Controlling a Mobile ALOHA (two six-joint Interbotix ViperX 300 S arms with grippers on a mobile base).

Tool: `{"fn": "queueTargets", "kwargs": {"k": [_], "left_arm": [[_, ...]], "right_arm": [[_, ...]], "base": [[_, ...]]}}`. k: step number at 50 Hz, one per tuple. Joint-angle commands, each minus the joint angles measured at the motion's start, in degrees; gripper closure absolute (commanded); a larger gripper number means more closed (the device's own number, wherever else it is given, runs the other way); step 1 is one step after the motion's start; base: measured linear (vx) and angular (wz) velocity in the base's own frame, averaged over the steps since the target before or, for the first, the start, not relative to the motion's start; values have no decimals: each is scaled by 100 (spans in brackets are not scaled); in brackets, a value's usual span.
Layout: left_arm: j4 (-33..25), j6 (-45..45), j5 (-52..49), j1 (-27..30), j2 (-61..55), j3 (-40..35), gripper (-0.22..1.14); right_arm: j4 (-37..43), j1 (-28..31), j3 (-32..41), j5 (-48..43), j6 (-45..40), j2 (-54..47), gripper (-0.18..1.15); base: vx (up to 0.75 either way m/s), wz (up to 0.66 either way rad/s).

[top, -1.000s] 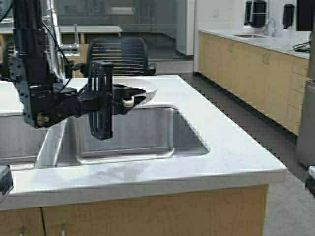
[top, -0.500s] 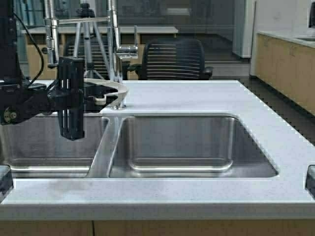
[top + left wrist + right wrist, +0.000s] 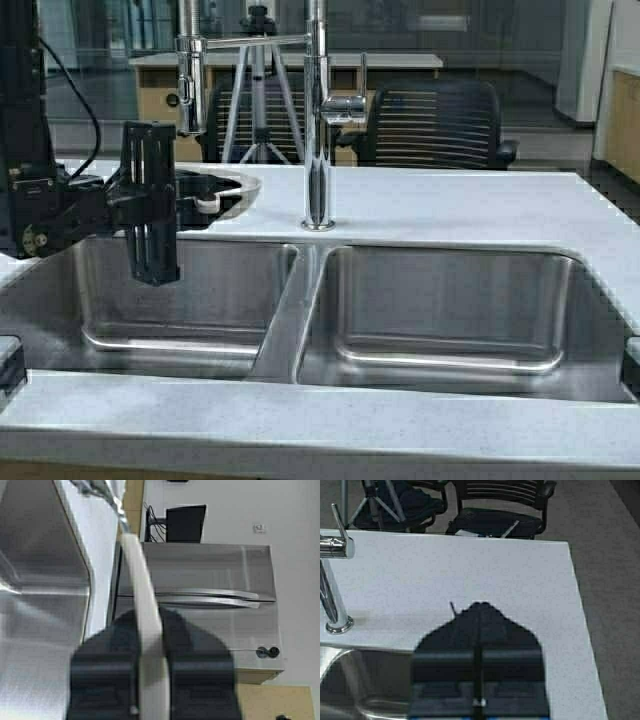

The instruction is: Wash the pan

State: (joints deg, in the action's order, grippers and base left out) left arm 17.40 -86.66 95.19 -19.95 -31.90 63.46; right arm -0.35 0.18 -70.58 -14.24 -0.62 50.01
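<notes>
Left claw point(image 3: 205, 203) is clamped on the rim of the pan point(image 3: 228, 187). The left wrist view shows the white rim point(image 3: 145, 630) pinched edge-on between both fingers point(image 3: 107, 675). The pan is held in the air, roughly level, over the back edge of the left basin point(image 3: 180, 290), partly over the table point(image 3: 450, 205) strip behind it. The spray head point(image 3: 190, 85) of the faucet point(image 3: 318, 120) hangs above and a bit toward the camera from the pan.

Right claw point(image 3: 479, 630) is shut with nothing in it, parked above the right side of the table. In the high view it is out of sight.

Risks as I see them:
- It's a rim pinch only, with no support under the pan. Water weight or spray force could rotate it in the fingers or pull it out, dropping it into the basin.
- The pan isn't clearly under the spray head. If the water goes on now, it likely misses or clips the rim and splashes onto the table and the arm.
- The faucet post and hose are close to the left arm, so a swing toward the centre could hit them.
- The right arm has to reach the tap lever point(image 3: 345, 105) beside the post, so there's a collision risk if both arms move at once.

I can't see the inside of the pan from here, so I can't judge the stains.
</notes>
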Motion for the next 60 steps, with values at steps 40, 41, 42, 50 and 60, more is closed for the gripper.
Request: {"fn": "queueTargets", "kwargs": {"k": [40,41,42,50,60], "left_arm": [[765,193,325,-18,149,255,89],[773,202,325,-18,141,255,89],[765,202,325,-18,141,255,89],[773,211,325,-18,105,246,89],[782,202,325,-18,105,202,89]], "right_arm": [[-18,747,1556,-202,-53,-2074,9],[-26,800,1688,-202,-53,-2259,0],[-26,844,1819,-202,-53,-2452,-8],[-202,1002,2795,-211,-53,-3744,-4],[-255,1002,3665,-193,-79,-4746,-6]], "base": [[6,9],[4,9],[4,8],[3,5],[2,3]]}}
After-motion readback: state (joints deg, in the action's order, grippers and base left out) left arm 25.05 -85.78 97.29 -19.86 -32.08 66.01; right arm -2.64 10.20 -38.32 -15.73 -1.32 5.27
